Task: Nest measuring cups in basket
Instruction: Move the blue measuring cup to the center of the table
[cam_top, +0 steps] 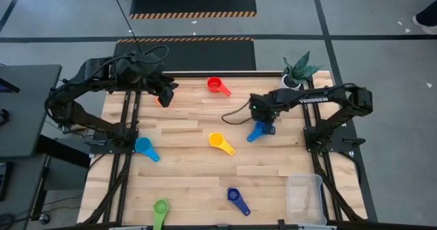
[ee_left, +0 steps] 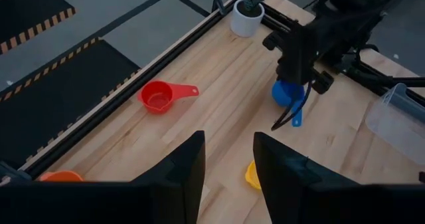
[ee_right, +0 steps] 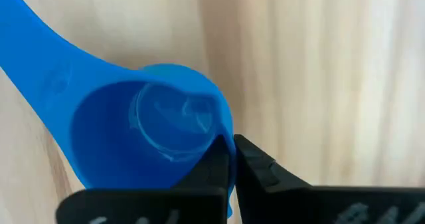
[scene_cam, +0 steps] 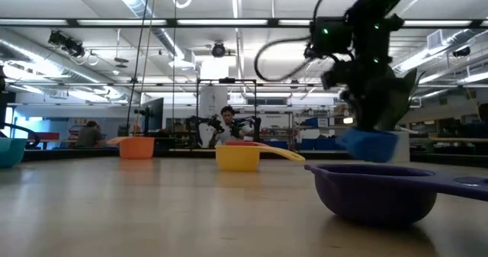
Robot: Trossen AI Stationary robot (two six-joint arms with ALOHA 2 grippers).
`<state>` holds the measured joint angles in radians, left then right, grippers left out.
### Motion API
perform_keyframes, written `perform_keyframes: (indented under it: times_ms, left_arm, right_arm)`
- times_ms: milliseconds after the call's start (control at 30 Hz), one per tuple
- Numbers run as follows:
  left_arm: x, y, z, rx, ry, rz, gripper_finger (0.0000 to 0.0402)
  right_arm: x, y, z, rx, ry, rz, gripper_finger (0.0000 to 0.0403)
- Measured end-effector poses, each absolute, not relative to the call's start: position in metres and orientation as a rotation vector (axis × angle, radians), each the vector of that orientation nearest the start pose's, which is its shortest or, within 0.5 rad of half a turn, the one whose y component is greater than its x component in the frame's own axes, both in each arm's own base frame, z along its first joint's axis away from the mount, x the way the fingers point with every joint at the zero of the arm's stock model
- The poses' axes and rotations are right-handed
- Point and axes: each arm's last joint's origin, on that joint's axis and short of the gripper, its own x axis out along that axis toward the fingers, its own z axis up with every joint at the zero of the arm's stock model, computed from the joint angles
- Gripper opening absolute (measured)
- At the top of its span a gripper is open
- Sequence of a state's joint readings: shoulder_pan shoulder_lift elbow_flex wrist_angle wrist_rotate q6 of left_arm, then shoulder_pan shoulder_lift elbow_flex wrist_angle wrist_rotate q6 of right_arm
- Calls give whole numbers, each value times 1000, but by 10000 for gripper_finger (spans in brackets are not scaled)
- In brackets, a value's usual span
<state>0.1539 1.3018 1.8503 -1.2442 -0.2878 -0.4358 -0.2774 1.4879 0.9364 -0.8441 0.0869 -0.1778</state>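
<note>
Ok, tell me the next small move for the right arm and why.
Probably carry the blue cup a little left and toward the back. The right gripper is shut on its rim, one finger inside the bowl, one outside, so the grasp looks made. The cup is held tilted, clear of the table, in the low view, so it can be carried now, and the basket stands empty at the near right corner. The left gripper waits open.

One camera looks straight down at the table [cam_top: 205,168]. One sits low on it. Two ride the arms. All see the blue cup [cam_top: 257,132].
</note>
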Motion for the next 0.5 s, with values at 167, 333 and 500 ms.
perform_keyframes:
  times_ms: [167,333,500]
  left_arm:
    - [197,39,476,-364,595,568,135]
    - [197,39,476,-364,596,568,135]
    - [197,39,476,-364,597,568,135]
  right_arm:
    - [260,-91,227,-6,1288,-237,10]
    - [265,-109,229,85,1274,-226,10]
    - [276,-117,194,162,1389,-169,10]
